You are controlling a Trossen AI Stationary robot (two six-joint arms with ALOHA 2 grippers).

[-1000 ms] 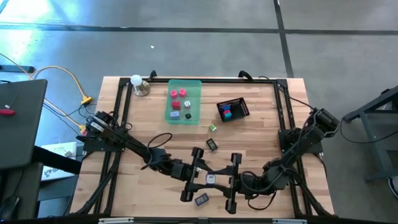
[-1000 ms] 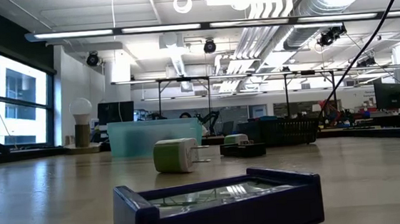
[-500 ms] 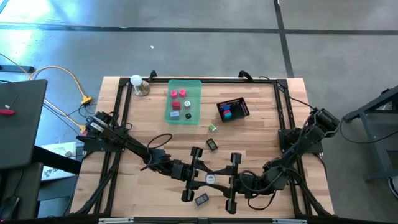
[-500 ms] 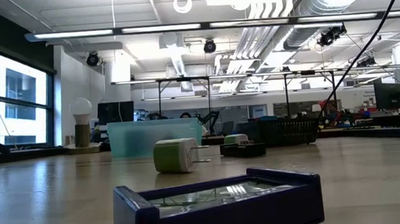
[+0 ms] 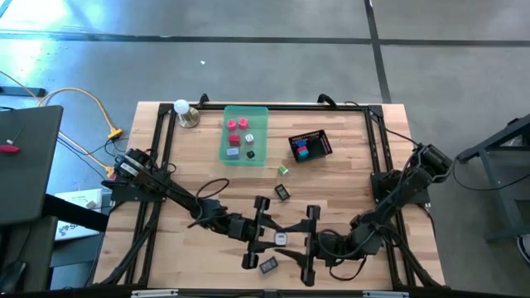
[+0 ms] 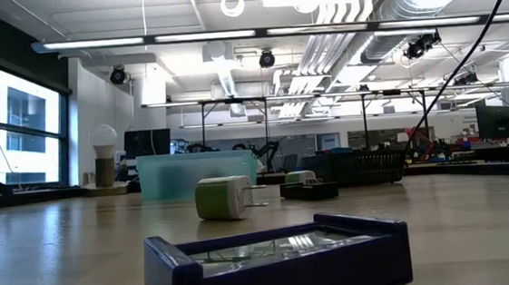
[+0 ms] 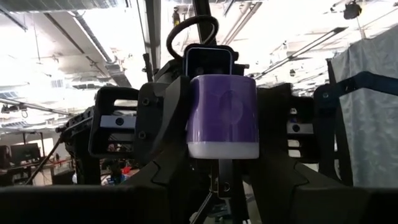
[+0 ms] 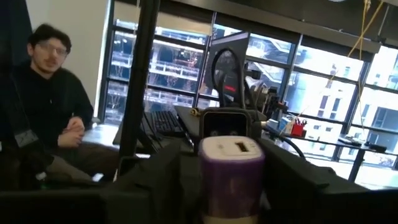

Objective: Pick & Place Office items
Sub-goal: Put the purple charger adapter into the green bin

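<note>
A lavender item with a white end (image 5: 280, 238) hangs in the air over the table's near middle, between my two grippers, which face each other. My left gripper (image 5: 267, 235) comes from the table's left and is shut on it. My right gripper (image 5: 300, 243) comes from the right and is open, its fingers standing on either side of the item (image 8: 230, 174). The item fills the middle of the left wrist view (image 7: 222, 115). More office items lie about: a green-and-white one (image 5: 282, 170), a black one (image 5: 282, 192) and a dark one (image 5: 268, 266). My left gripper pinches the lavender item by its two opposite sides (image 7: 194, 124) between its two fingers. The fingers come from the table's left, slanting a little upward. The item is lifted clear of the table, its white end (image 7: 222, 149) the lower one in the left wrist view.
A translucent green tray (image 5: 258, 116) at the far middle holds pink, red and other small pieces. A black mesh basket (image 5: 323, 142) to its right holds blue and red ones. A bulb lamp (image 5: 182, 109) stands at the far left. The dark box (image 6: 277, 254) lies near the low camera.
</note>
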